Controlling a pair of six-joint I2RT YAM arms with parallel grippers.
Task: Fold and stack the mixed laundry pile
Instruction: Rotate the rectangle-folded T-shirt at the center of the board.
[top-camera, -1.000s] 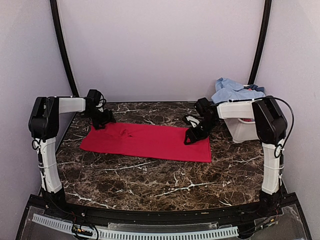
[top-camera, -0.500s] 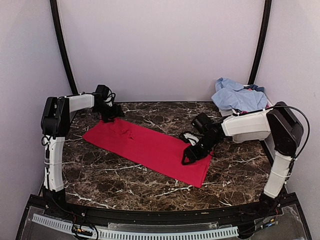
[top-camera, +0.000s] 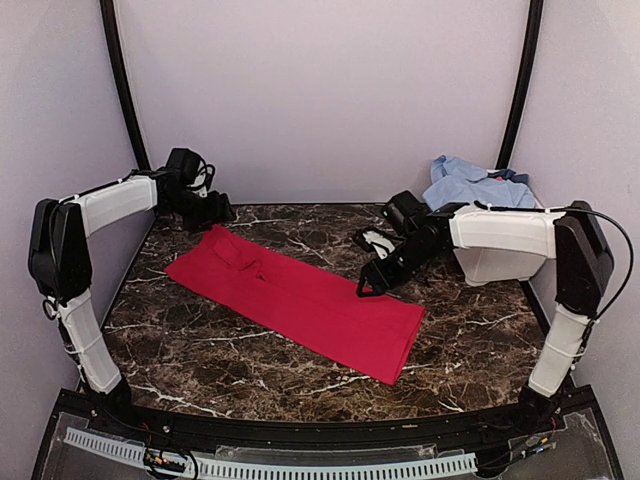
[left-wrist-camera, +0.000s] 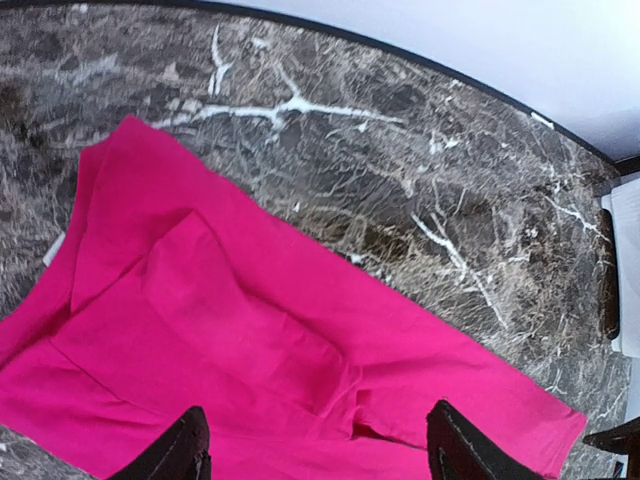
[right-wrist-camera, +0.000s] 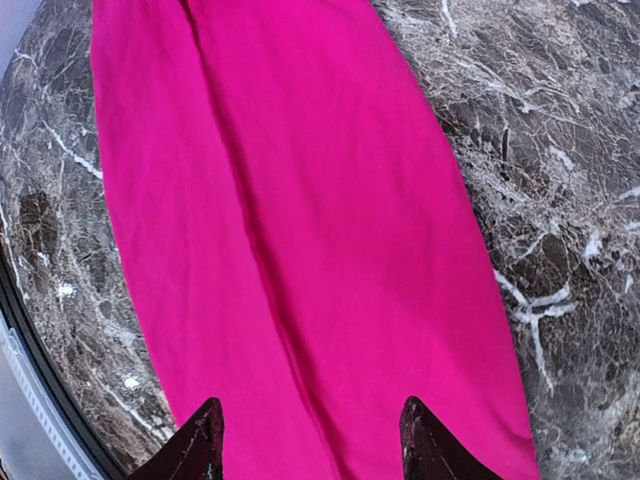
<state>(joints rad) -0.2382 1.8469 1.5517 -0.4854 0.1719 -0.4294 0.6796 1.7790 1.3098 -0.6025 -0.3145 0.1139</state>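
Top external shows our left gripper upper left and right gripper centre-right, both wide and empty, at opposite ends of the red garment, which lies flat for folding.

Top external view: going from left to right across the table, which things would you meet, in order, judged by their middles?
Left end effector → red garment → right end effector → light-blue shirt. The white tub overlaps the shirt sideways, so it is left out.
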